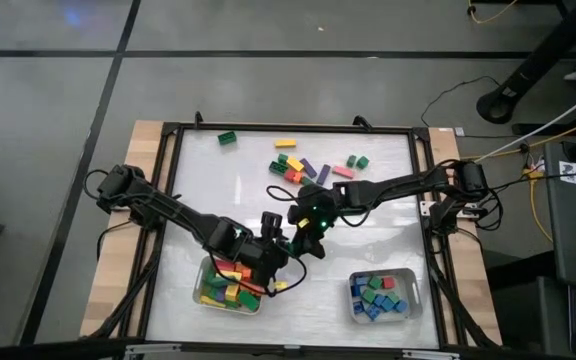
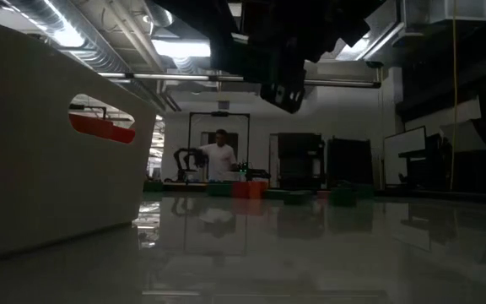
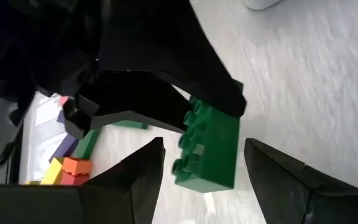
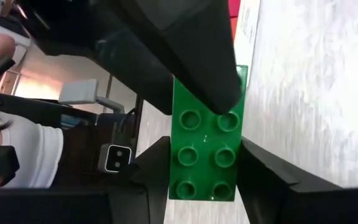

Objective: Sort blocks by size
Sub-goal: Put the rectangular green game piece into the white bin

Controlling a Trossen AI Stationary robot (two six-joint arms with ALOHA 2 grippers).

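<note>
**Both grippers meet at a long green brick over mid-counter**

The right gripper (image 1: 308, 236) hangs above the middle of the white counter (image 1: 388, 240), clenched on a long green brick (image 4: 207, 140). The right wrist view shows that brick wedged between the right gripper's own two dark fingers (image 4: 263, 174), studs facing the camera in two rows. A finger of the other arm lies across the brick's far end.

The left gripper (image 1: 273, 255) sits just beside the right one, just past the far edge of the left tray (image 1: 204, 300). In the left wrist view its fingers (image 3: 135, 171) stand spread, with the same green brick showing between them while held from above by the right arm's fingers. I cannot tell whether the left fingers touch it.

The left tray holds a jumble of longer blocks (image 1: 226, 288) in yellow, red and green. The right tray (image 1: 412, 305), well apart on the near right of the counter, holds short blocks (image 1: 378, 295), mostly blue with some green and red.

A loose pile of unsorted blocks (image 1: 298, 168) lies at the far middle of the counter: purple, orange, green, pink and yellow pieces. A single green block (image 1: 227, 138) lies alone at the far left.

In the low view, a person (image 2: 219, 156) stands far back in the room.
</note>
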